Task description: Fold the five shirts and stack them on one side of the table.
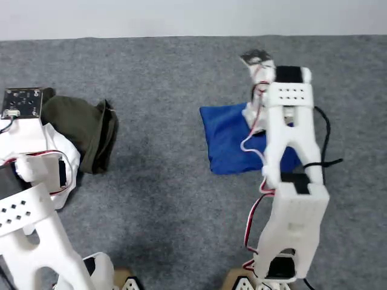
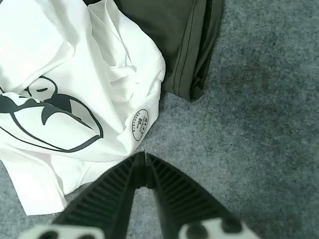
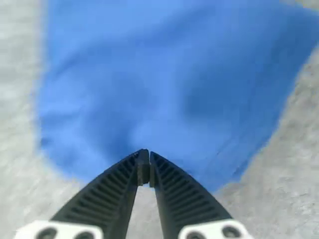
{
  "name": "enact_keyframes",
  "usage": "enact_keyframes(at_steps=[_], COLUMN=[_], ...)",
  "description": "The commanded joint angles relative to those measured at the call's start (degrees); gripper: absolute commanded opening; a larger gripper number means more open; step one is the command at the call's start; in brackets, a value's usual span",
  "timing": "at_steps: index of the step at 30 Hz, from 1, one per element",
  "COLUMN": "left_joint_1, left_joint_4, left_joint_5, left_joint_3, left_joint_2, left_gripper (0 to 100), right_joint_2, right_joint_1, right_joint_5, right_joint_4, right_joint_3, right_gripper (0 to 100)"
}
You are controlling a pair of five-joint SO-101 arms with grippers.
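Working on the blue shirt [image 1: 227, 142], lying as a folded rectangle on the grey table [image 1: 169, 199], right of the middle and partly under the right arm [image 1: 290, 181]. Hovering over it with the right gripper [image 3: 144, 154], jaws pressed together tip to tip, pinching nothing as far as can be told, close to one edge of the cloth. Judging the step as finishing this shirt off and shifting it toward a stack. Doing that well probably meaning opening the jaws first and coming down at the edge where the layers meet. Then catching all the layers at once rather than the top one, and dragging low and slow so the fold is not springing apart.

Looking farther out, toward the left side: lying folded there, a dark green shirt [image 1: 84, 127]. Overlapping its edge, a crumpled white shirt [image 2: 75, 89] with a black drawing, not yet folded. Hanging just off the white shirt's hem, over bare table, the left gripper [image 2: 145, 157], likewise closed on nothing. Guessing the green shirt's spot as the stacking place, so aiming the blue one squarely onto it, edges matching, and keeping the white one out from underneath.
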Motion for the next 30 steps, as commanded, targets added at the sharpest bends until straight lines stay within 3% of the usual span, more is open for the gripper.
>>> enact_keyframes(at_steps=[1, 5, 8, 14, 21, 30], left_joint_1=[0.09, 0.09, 0.09, 0.09, 0.09, 0.09], left_joint_4=[1.05, 1.05, 1.05, 1.05, 1.05, 1.05], left_joint_5=[-0.26, -0.35, -0.35, -0.35, -0.35, -0.44], left_joint_3=[-0.13, -0.22, -0.22, -0.22, -0.22, -0.22], left_joint_2=[-0.97, -0.97, -0.97, -0.97, -0.88, -0.88], left_gripper=[1, 1, 1, 1, 1, 1], right_joint_2=[5.76, 12.7, 11.91, 9.19, 12.79, 18.77], right_joint_1=[4.79, 6.73, 6.46, 4.18, 4.53, 4.88], right_joint_5=[3.87, 5.1, 4.4, -4.48, -18.9, -21.27], right_joint_4=[-9.36, -15.96, -10.59, 2.33, 2.95, -1.63], right_joint_3=[-3.08, -3.69, -8.09, -18.46, -19.25, -19.34], right_gripper=[0.9, 0.9, 0.9, 2.4, 32.9, 34.3])
